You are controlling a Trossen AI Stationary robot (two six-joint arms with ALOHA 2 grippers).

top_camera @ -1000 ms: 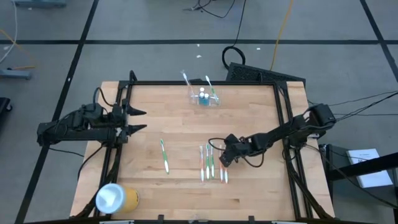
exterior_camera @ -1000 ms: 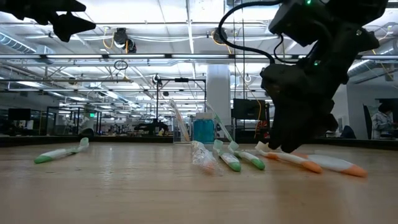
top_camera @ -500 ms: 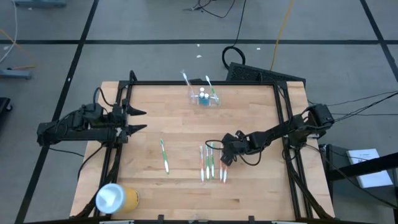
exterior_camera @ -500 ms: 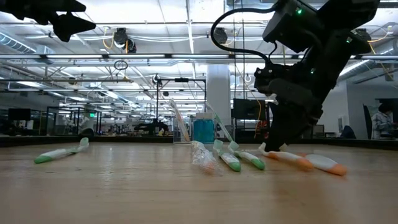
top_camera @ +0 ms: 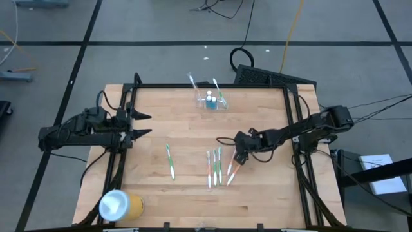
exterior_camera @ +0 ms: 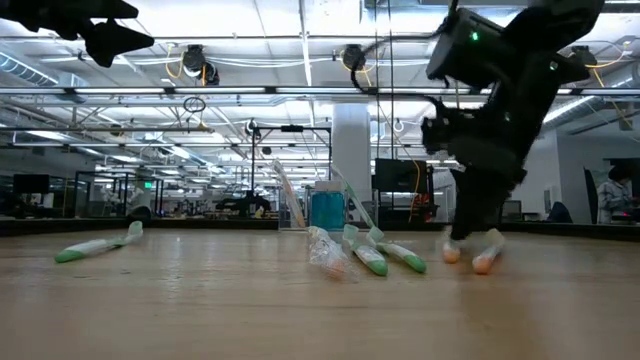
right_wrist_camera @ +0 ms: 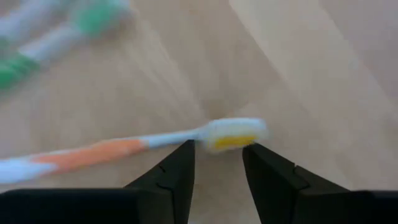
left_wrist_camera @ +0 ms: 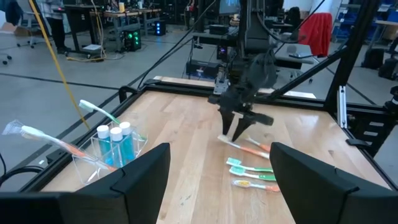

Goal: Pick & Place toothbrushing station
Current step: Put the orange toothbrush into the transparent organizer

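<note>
Toothbrushing station (top_camera: 211, 101): clear holder w/ blue bottles + brushes, upright nr far edge of worktop (top_camera: 257, 200), well apart from both hands. Right hand (top_camera: 240, 156): low over worktop centre-right, fingers part-open astride head of orange-handled toothbrush (top_camera: 233, 171); grip or mere contact – can't tell. Green toothbrushes (top_camera: 214, 169): several, flat, just beside it; one more (top_camera: 170, 160) apart, to the left. Left hand (top_camera: 143, 124): at left edge, open, empty. Yellow cylinder (top_camera: 120, 205): near-left corner.

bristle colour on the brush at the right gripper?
Yellow bristles in a white head; right wrist view.
</note>
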